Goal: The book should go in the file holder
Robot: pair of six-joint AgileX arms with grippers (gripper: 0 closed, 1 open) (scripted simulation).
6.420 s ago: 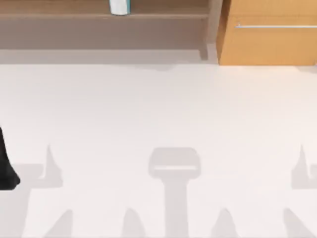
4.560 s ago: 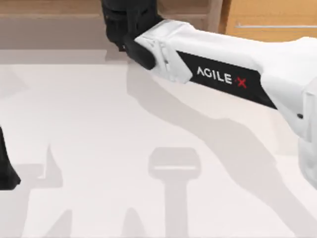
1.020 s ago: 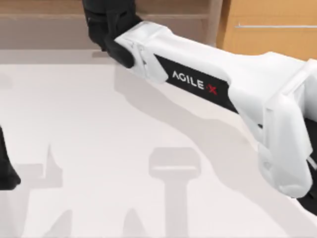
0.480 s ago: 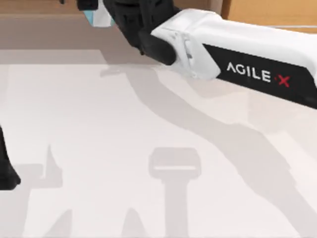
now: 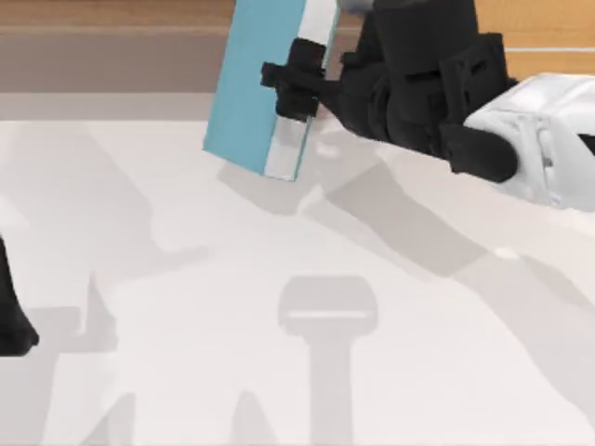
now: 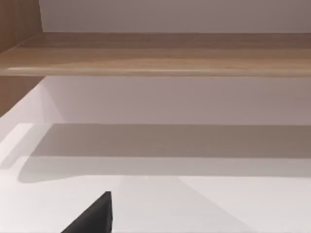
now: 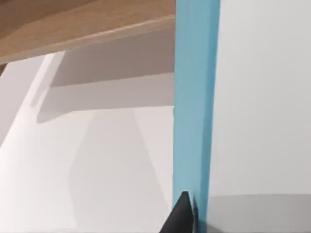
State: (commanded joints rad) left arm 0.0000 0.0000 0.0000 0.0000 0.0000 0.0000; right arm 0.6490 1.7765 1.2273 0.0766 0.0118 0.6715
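Half a second on, the right arm is swinging back from the shelf at the far edge, and the book (image 5: 256,88), then just a blue sliver on the shelf, is now hanging in the air over the back of the white table (image 5: 186,279). From above, the right gripper (image 5: 293,88) is clamping the light blue book across its white page edge, the cover tilting slightly toward the table's left side, its shadow falling on the surface beneath; the left gripper (image 5: 14,325) is sitting parked at the table's left edge, and whether its fingers are parted cannot be told. Seen from the left wrist, a dark fingertip (image 6: 95,218) is pointing over bare tabletop toward the wooden shelf (image 6: 155,53) running along the back. Seen from the right wrist, the book's blue cover (image 7: 194,107) is standing as an upright band with one dark finger (image 7: 182,213) pressing against it, the white pages beside it. Judging by this, the pick from the shelf is done and the carry is under way; the file holder is yet to be located, so the next move likely calls for bringing the book over it, keeping it upright, and lowering it into a slot before letting go.
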